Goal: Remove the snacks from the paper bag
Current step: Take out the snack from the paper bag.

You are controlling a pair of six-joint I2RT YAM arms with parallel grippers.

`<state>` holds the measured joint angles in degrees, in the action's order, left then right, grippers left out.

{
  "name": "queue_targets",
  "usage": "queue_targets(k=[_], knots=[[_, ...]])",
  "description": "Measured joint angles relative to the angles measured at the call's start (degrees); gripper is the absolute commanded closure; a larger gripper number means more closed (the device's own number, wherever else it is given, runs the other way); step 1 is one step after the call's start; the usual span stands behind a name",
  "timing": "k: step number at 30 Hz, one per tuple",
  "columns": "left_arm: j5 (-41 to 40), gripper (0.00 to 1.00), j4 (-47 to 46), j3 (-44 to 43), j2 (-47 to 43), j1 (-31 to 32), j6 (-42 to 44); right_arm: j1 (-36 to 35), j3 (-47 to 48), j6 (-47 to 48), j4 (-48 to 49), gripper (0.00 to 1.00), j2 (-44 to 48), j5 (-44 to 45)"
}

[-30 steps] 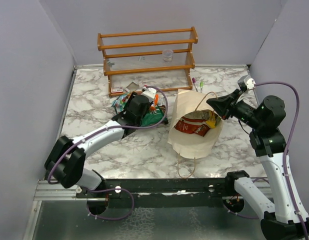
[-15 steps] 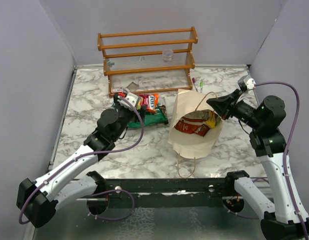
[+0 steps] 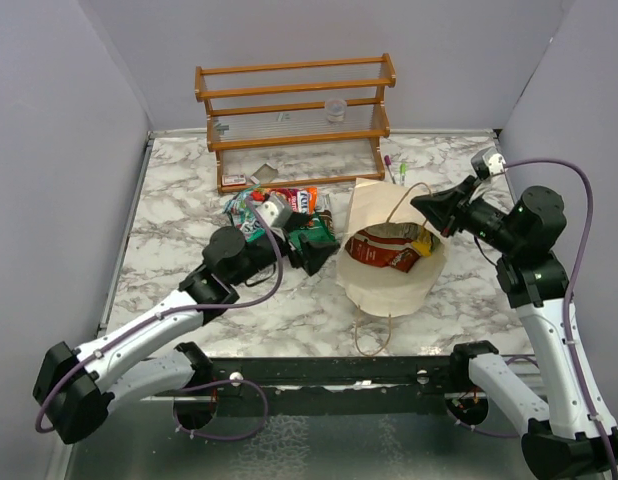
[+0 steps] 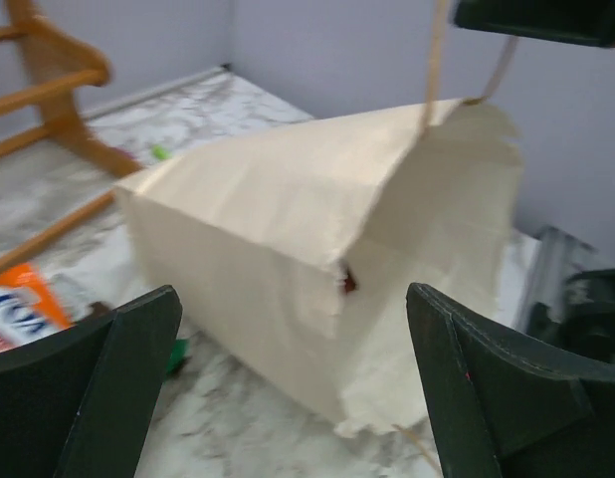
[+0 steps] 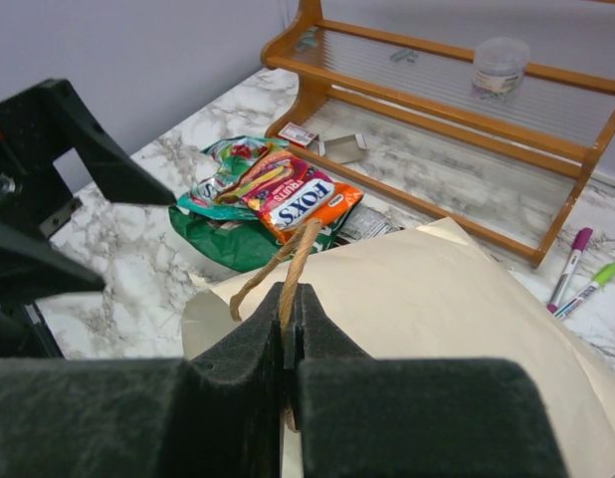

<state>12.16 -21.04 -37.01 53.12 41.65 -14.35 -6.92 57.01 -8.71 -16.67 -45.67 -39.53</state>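
Observation:
The cream paper bag (image 3: 389,285) lies on the marble with its mouth held open; a red packet (image 3: 381,252) and a yellow one (image 3: 423,243) lie inside. My right gripper (image 3: 425,212) is shut on the bag's tan handle (image 5: 293,261) and holds the top edge up. A pile of snacks (image 3: 279,210) lies left of the bag: an orange packet (image 5: 298,197) on green ones (image 5: 228,234). My left gripper (image 3: 319,253) is open and empty, just left of the bag, facing its side (image 4: 317,259).
A wooden slatted rack (image 3: 294,115) with a small clear cup (image 3: 335,108) stands at the back. Pens (image 5: 584,279) lie by the rack's right foot. The bag's second handle (image 3: 374,335) trails toward the near table edge. Grey walls close both sides.
My left gripper has left the snack pile empty and swung right toward the bag's side. The right gripper still holds the handle, barely moved.

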Motion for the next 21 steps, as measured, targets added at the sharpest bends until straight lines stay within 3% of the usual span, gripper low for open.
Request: queue_targets(k=[3, 7, 9, 14, 21], knots=[[-0.9, 0.01, -4.3, 0.1, 3.3, 7.3, -3.1, 0.0, 0.0, 0.0, 0.0, 0.98, -0.3, 0.0], [-7.5, 0.02, -5.9, -1.3, 10.4, 21.7, -2.0, 0.0, 0.0, 0.0, 0.0, 0.98, -0.3, 0.0], [-12.2, 0.11, -5.1, -3.8, 15.7, 27.5, -0.3, 0.0, 0.0, 0.0, 0.0, 0.98, -0.3, 0.0], [-24.3, 0.46, -2.6, -9.6, 26.5, 33.1, 3.5, 0.0, 0.0, 0.0, 0.0, 0.98, 0.1, 0.0], [-35.0, 0.58, -1.5, -14.9, 37.3, 33.3, 6.9, 0.0, 0.0, 0.0, 0.0, 0.98, 1.2, 0.0]])
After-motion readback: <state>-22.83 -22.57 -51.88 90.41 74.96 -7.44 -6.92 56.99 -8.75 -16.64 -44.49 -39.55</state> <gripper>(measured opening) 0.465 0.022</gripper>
